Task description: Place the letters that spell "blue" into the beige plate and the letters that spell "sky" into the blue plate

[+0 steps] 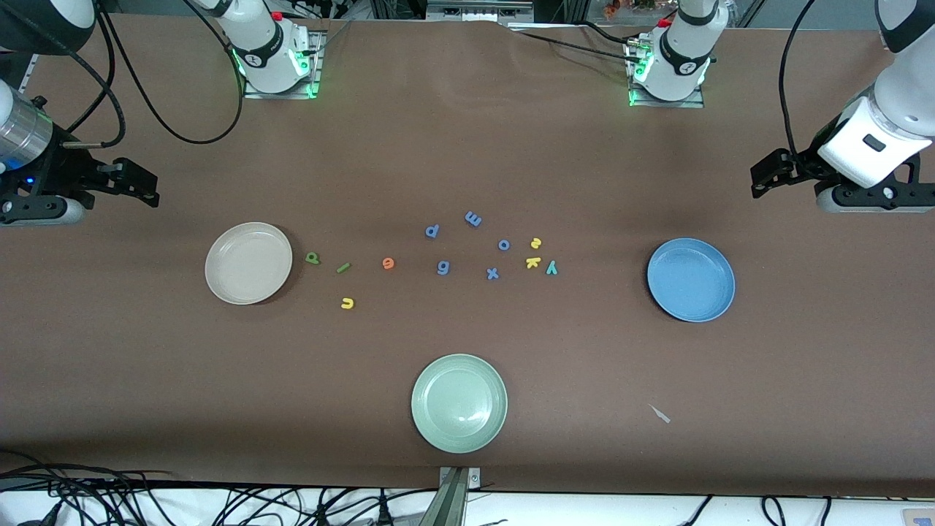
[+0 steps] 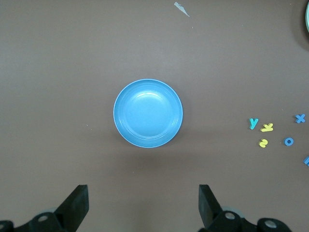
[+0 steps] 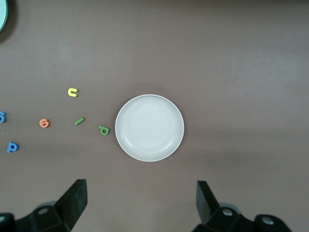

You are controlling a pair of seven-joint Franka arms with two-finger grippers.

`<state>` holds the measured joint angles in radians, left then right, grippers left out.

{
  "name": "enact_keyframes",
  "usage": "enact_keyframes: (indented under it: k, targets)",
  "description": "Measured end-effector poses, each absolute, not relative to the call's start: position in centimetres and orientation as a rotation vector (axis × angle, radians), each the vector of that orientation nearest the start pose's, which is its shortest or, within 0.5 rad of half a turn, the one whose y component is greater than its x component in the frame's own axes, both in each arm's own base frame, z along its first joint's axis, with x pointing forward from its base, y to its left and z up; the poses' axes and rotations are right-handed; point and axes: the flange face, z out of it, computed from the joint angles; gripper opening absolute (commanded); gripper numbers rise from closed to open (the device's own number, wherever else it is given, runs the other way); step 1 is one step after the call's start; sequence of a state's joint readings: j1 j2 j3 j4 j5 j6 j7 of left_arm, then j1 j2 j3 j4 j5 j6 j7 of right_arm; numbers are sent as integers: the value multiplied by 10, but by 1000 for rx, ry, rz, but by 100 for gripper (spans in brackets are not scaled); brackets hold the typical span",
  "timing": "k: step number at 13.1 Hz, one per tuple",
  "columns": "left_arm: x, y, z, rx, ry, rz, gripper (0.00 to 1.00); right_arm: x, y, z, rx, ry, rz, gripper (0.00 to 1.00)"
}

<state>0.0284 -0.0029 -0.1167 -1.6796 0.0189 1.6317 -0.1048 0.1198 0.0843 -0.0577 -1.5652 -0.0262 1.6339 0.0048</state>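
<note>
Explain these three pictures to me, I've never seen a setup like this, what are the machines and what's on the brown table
Two robot arms stand at a brown table. One picture looks down from a high camera facing them; the other two come from cameras on each arm's wrist.

The left gripper hangs open over the table beside the round blue plate, the right gripper open beside the round beige plate. Neither holds anything.

Small foam letters lie between those plates: green b, green bar l, orange e and yellow u toward the beige plate; yellow s, yellow k and teal y toward the blue one; blue letters between. A pale green plate sits nearest the high camera.
</note>
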Motion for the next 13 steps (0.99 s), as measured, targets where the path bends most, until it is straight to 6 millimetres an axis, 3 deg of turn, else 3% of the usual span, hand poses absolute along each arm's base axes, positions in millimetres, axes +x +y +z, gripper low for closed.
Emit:
enact_keyframes:
  k: [13]
  targets:
    - [553, -47, 580, -3117, -23, 67, 100, 583, 35, 585, -3172, -58, 27, 100]
